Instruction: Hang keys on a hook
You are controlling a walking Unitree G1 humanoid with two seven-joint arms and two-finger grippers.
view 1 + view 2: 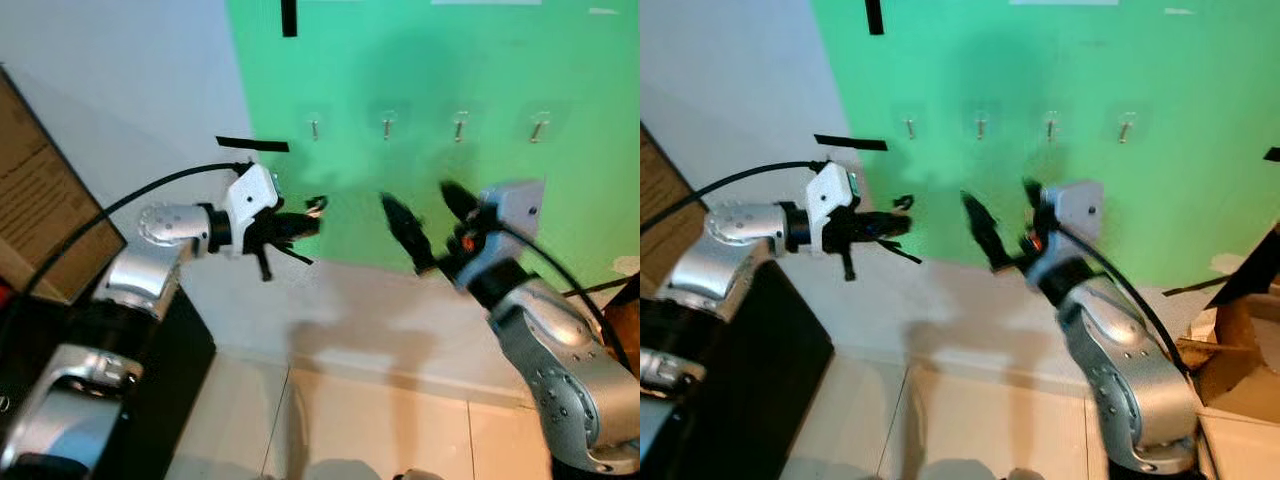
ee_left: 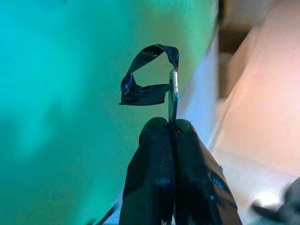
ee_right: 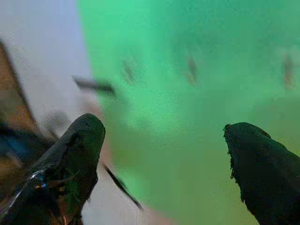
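My left gripper [image 1: 310, 222] is shut on a key [image 2: 173, 96] with a black loop [image 2: 147, 75] tied to it. It is held out toward the green wall, below the leftmost hook [image 1: 314, 128] of a row of several small metal hooks [image 1: 387, 127]. The key's loop [image 1: 317, 205] sticks up at the fingertips, short of the hook. My right gripper [image 1: 430, 220] is open and holds nothing, raised in front of the wall below the middle hooks. In the right wrist view its two black fingers [image 3: 70, 159] stand wide apart, facing the blurred hooks [image 3: 191, 69].
The green panel [image 1: 450, 70] covers the wall from the centre to the right, with black tape strips [image 1: 252, 144] at its left edge. A black cabinet [image 1: 150, 400] and a brown board [image 1: 40, 210] stand at my left. A cardboard box [image 1: 1230, 330] sits at the right.
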